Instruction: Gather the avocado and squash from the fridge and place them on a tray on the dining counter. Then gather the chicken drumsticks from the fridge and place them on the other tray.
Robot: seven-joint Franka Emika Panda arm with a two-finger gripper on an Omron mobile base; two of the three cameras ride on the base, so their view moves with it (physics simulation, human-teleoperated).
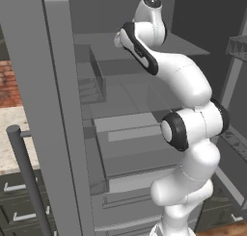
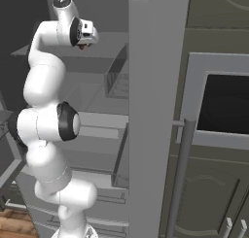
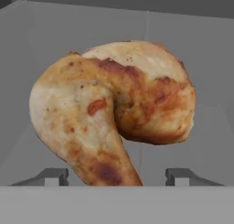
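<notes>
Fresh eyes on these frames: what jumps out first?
The chicken drumsticks, golden with reddish-brown patches, loom close in the hand view, lying on a grey fridge shelf just ahead of the gripper, with one narrow end pointing down between the jaws' tips. In the base views, the white arm reaches high into the open fridge, its hand at the upper shelf. The tall grey fridge door stands edge-on beside it.

Two chicken drumsticks (image 3: 114, 113) lie pressed together on the grey fridge shelf (image 3: 210, 127), one behind the other. Two dark finger tips (image 3: 51, 176) stand just in front of the nearer drumstick, one on each side of its narrow end. One fridge door (image 1: 46, 110) stands open beside the shelf.
</notes>
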